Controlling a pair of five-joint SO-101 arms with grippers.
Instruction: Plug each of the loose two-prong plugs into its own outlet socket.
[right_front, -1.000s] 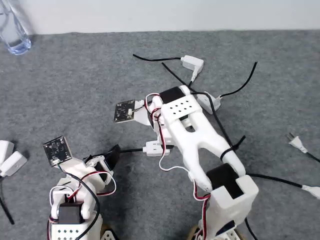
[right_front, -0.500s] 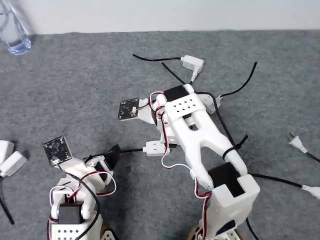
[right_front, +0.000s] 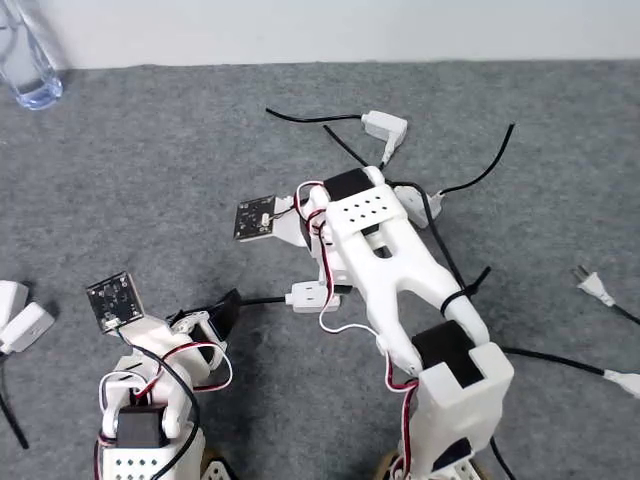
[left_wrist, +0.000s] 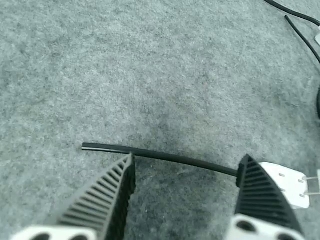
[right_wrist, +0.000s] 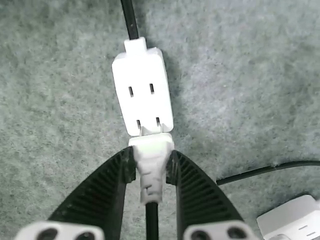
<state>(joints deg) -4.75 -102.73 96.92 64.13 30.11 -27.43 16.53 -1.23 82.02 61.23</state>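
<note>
You're working under bright, even light; the right arm (right_front: 400, 260) throws only a soft, faint shadow onto the grey carpet (right_front: 150, 150) beneath it.

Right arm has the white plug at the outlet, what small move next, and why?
Probably a short straight push toward the outlet. The right gripper is shut on the white plug, whose front is just short of the outlet's end in line with it; it is not fully seated.

Grey carpeted table (right_front: 140, 170) with black cords (right_front: 310, 118), a white outlet socket (right_wrist: 142, 92), a loose plug (right_front: 597, 287), a clear bottle (right_front: 28, 70).
</note>
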